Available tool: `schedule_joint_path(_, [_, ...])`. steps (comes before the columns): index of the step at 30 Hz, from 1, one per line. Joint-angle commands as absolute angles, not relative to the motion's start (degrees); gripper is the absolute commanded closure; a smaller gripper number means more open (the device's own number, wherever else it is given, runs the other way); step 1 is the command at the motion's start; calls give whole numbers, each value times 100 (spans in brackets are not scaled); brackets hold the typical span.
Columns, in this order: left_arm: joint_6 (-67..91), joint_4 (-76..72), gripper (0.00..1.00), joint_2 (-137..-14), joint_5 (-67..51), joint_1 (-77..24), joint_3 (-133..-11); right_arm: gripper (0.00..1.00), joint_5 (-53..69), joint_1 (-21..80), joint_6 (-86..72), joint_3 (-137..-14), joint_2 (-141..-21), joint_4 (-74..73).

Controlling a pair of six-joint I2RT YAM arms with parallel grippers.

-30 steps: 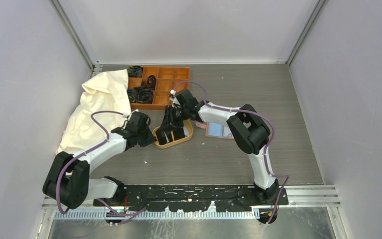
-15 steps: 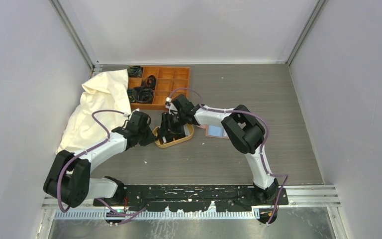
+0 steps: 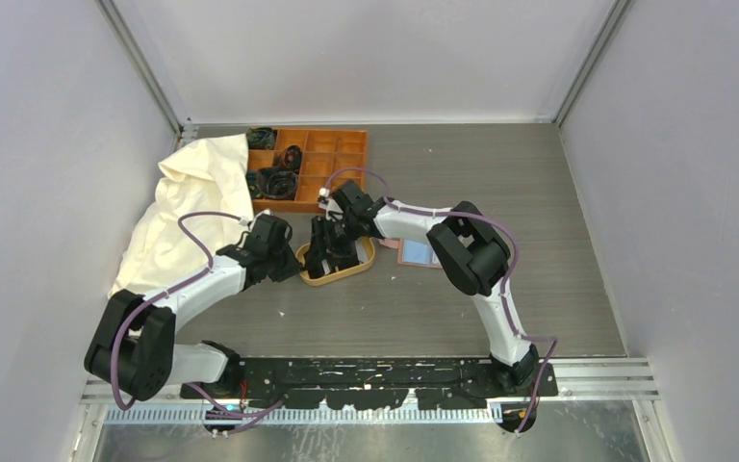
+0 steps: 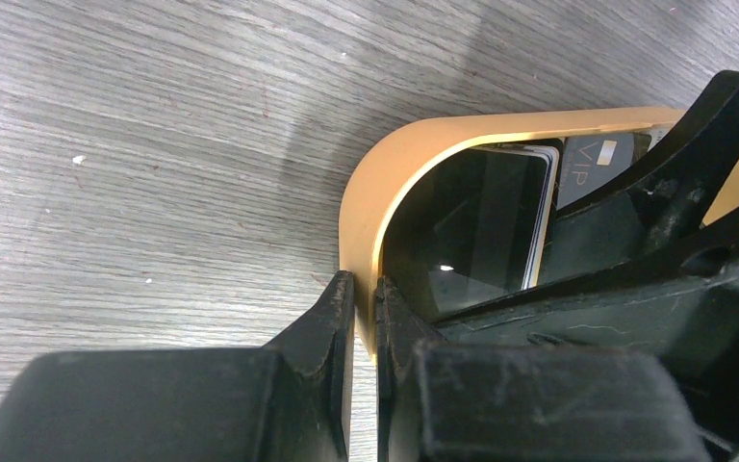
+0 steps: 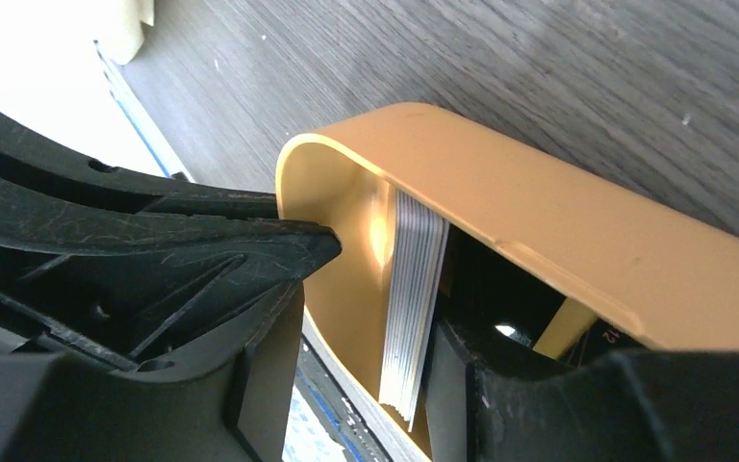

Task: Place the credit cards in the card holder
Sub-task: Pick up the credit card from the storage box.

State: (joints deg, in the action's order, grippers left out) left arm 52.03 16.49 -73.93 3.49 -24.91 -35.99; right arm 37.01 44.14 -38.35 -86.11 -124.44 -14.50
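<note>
The oval plastic tray [image 3: 344,278] lies mid-table. My left gripper [image 3: 293,262] is shut on the rim at its left end [image 4: 364,310]. Black credit cards [image 4: 481,226] lie in the tray, one marked VIP [image 4: 598,159]. My right gripper [image 3: 332,246] reaches down into the tray, open [image 5: 361,371]. A stack of cards [image 5: 412,298] stands on edge between its fingers, against the right finger [image 5: 500,385] and apart from the left one. The table's front edge and rail show beyond the tray. The reddish-brown card holder [image 3: 418,253] lies open right of the tray, pale lining up.
An orange compartment box [image 3: 310,169] with dark items stands behind the tray. A cream cloth [image 3: 188,212] lies at the left. Grey walls close in both sides and the back.
My right gripper has shifted slightly toward me and deeper into the tray. The left gripper has stayed clamped on the tray's rim.
</note>
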Motion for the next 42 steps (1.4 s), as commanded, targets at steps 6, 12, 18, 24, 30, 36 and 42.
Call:
schedule_joint_path(6, [5160,1225,100,-7356,241,-2514,-3873,52,4811,4015,-4195,-8597,-12307,-681])
schedule_joint_path(12, [5135,1217,100,-7439,196,-2513,-3911,55,4836,3765,-3938,-8587,-12315,-1002])
schedule_joint_path(18, [5098,1249,99,-7453,172,-2514,-3942,59,4768,3697,-3716,-8668,-12468,-1431])
schedule_joint_path(24, [5055,1290,99,-7452,153,-2518,-3972,63,4646,3476,-3608,-8663,-12435,-1625])
schedule_joint_path(30, [5027,1269,98,-7482,106,-2511,-3995,69,4544,3345,-3493,-8631,-12351,-1756])
schedule_joint_path(36, [5013,1290,95,-7381,168,-2514,-3972,75,4455,3327,-3357,-8696,-12357,-1952])
schedule_joint_path(42, [4886,1424,84,-7203,196,-2518,-4029,97,4062,3233,-2993,-8816,-12201,-2339])
